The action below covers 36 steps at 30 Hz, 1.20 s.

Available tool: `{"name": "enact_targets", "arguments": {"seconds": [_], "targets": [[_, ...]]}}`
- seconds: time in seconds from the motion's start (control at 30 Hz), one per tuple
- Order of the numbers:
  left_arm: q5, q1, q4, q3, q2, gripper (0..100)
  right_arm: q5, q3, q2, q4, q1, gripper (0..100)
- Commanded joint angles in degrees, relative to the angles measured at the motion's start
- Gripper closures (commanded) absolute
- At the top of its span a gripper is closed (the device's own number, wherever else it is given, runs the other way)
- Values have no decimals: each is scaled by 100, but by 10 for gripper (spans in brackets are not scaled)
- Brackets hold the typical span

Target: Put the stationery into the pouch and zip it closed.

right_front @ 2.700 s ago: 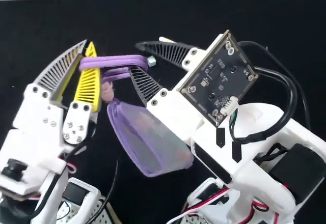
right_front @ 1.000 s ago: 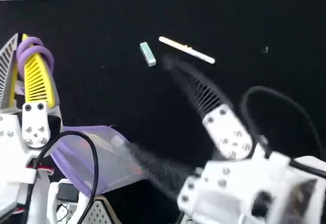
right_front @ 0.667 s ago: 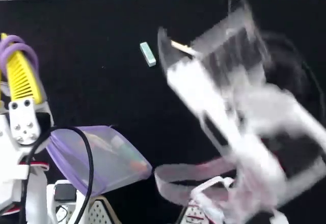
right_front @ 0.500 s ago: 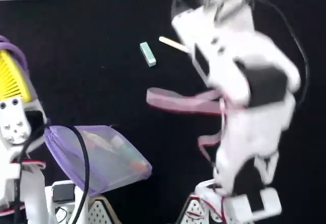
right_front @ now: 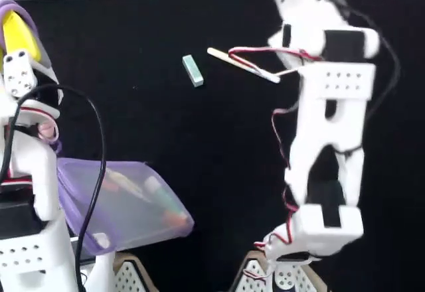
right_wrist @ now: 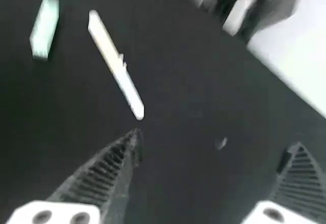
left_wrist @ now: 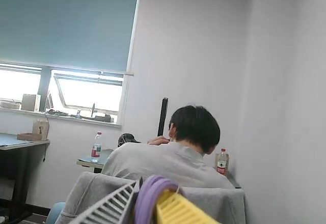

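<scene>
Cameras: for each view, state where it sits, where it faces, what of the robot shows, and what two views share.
High view: fixed above, looking down on the table; left arm, right arm show.
Left wrist view: on the left arm, facing out into the room; left claw grips a loop.
Right wrist view: on the right arm, facing down at the table; right claw open.
Shared: high and right wrist views show eraser and pen.

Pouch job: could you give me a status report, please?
Left gripper shut on pouch strap, raised. Right gripper open over the white pen. Pen and green eraser on table, outside pouch.
</scene>
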Motion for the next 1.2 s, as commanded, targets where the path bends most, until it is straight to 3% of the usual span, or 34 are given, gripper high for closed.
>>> {"name": "enact_targets", "arguments": {"seconds": [0.0,0.2,0.37,0.87,1.1,1.17], "targets": [[158,-22,-149,-382,88,971,782,505,602,-607,237,597],[229,435,-141,-347,97,971,1354,708,1991,-1459,220,712],[229,716,-114,-330,97,971,1451,110,3125,-1741,97,715],[9,716,-114,-321,97,971,1855,-4655,6809,-642,-9,722],[35,716,-114,-312,97,971,2259,-6343,7521,519,0,981],[44,716,-114,-312,97,971,2180,-6360,7336,624,53,980]]}}
